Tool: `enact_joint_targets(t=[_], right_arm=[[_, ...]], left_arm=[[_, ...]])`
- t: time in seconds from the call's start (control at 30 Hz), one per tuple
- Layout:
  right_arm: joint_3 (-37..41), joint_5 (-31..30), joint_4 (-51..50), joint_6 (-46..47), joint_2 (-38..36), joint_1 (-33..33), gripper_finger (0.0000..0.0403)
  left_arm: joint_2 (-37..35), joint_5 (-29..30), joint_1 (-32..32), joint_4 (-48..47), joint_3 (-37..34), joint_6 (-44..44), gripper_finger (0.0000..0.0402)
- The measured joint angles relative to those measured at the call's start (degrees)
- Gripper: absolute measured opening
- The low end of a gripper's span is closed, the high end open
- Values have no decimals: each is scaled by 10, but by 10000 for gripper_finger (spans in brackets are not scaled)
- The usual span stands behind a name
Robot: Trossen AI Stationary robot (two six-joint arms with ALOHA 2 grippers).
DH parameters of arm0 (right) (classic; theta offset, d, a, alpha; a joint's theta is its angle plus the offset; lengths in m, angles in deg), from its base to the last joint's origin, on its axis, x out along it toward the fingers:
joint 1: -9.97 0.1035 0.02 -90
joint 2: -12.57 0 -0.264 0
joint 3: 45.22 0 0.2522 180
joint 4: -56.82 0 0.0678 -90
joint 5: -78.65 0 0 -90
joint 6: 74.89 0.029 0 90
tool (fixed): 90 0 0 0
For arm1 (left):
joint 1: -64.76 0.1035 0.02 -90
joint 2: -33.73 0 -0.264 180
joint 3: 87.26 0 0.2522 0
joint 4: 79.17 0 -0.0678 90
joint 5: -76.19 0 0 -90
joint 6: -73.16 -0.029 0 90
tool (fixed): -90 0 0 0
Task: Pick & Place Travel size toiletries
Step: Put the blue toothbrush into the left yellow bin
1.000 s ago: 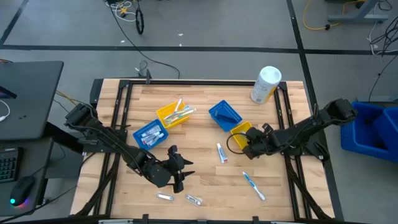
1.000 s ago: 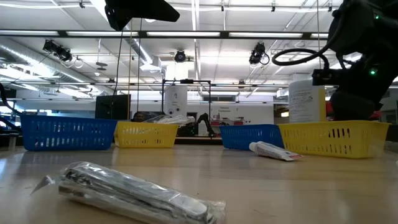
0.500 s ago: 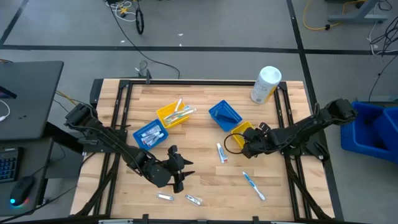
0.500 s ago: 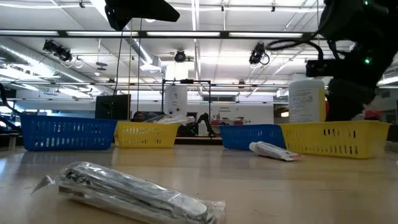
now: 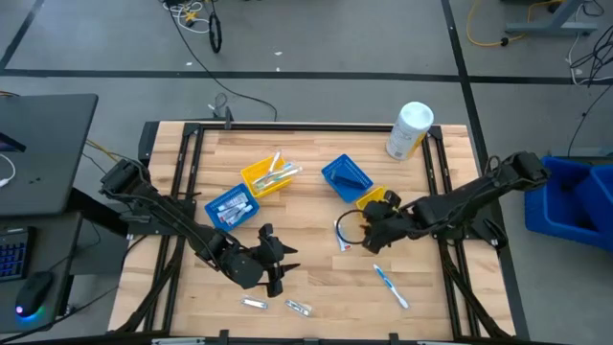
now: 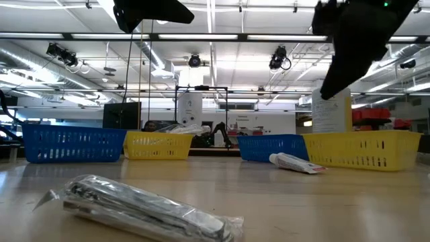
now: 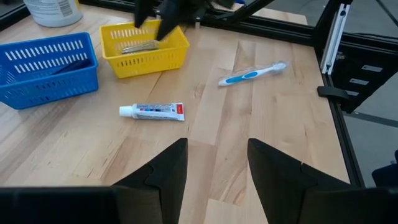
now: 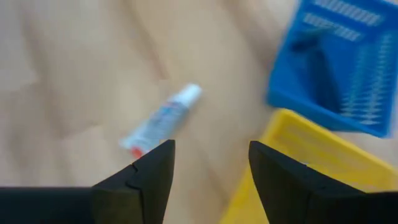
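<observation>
A white toothpaste tube with a red end lies flat mid-table; it also shows in the left wrist view and the right wrist view. A light-blue toothbrush lies toward the near right. Two small silver wrapped items lie by the near edge. My right gripper hangs open above the table just right of the tube, touching nothing. My left gripper is open over bare wood at near centre.
Four small bins stand mid-table: yellow and blue with toiletries, an upright blue one, and a yellow one behind my right gripper, holding a wrapped item. A large white container stands far right. Bare wood lies between the tube and the toothbrush.
My right gripper has moved off the yellow bin, toward the table's left and near edge, and now hangs beside the toothpaste tube. In the low view the arm has swung leftward and upward. The left arm and the items have kept still.
</observation>
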Motion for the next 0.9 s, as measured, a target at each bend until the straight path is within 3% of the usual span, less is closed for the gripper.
enact_joint_targets(t=[0.27, 0.5, 0.9], right_arm=[[18, 90, 90, 3, 0, 65, 198], [52, 93, 148, 29, 0, 148, 195], [101, 95, 149, 114, 27, 260, 196]], left_arm=[[0, -2, -3, 0, 0, 0, 175], [0, -6, -12, 0, 0, 0, 175], [0, 23, -14, 0, 0, 1, 175]])
